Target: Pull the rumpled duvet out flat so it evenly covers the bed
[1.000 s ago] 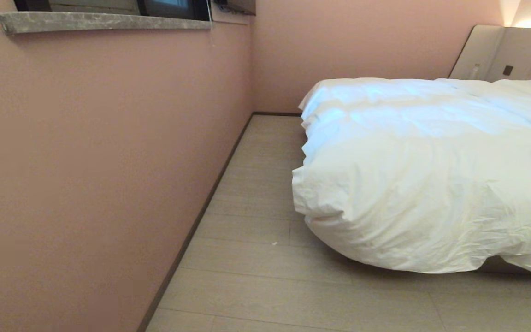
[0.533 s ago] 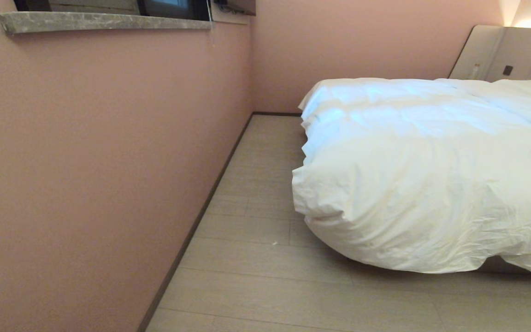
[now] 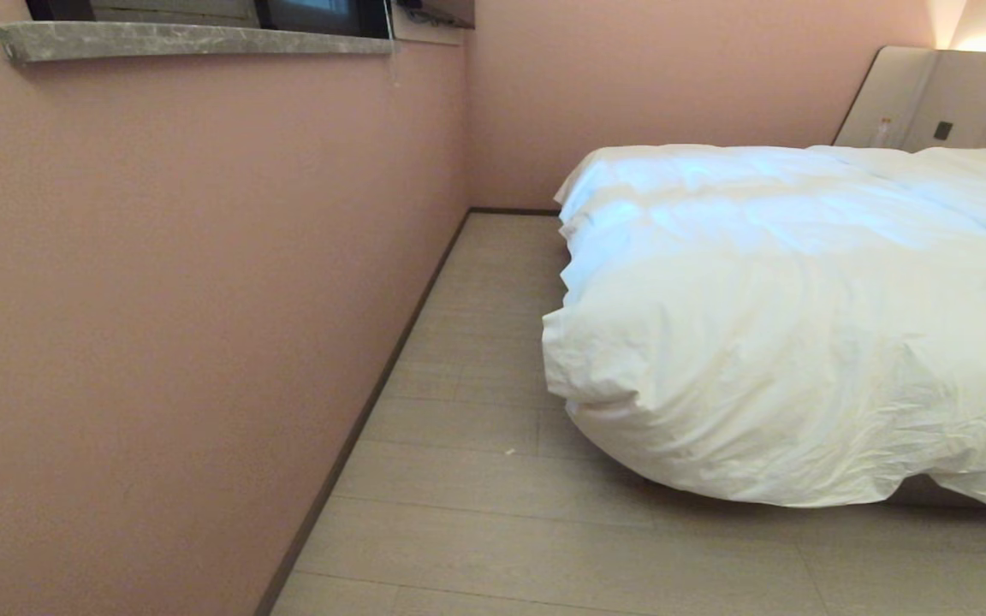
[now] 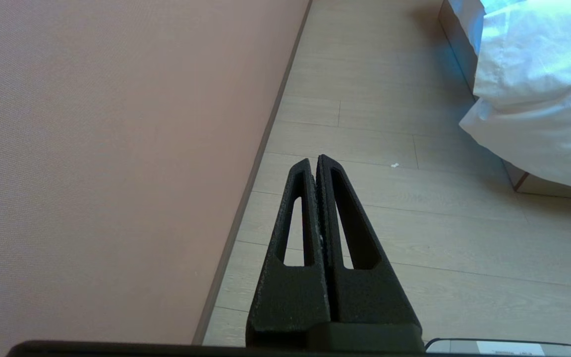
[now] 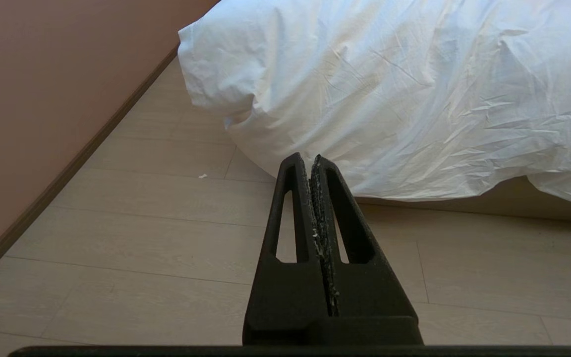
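**Both arms parked, duvet untouched at bed corner**

The duvet point(image 3: 801, 325) sits piled on the bed point(image 3: 921, 491), creased and puffy, bulging over the near-left corner and hanging down the foot end almost to the floor point(image 3: 476, 479). A strip of the beige base shows under its lower hem on the right side of the head view. Top surface is uneven, with folds running across it toward the headboard point(image 3: 938, 94) at the far right.

Left gripper point(image 4: 316, 159): fingers pressed together, nothing between them, hanging over bare floor beside the pink wall point(image 4: 117, 148). The duvet corner point(image 4: 538, 89) is well off to the side of it, no contact.

Right gripper point(image 5: 310, 159): fingers also fully closed, empty, pointing at the lower edge of the duvet point(image 5: 414, 99) where it overhangs the base. Tips are near the fabric but apart from it.

Neither arm shows in the head view. Small white speck on the floor point(image 3: 508, 451) between wall and bed.
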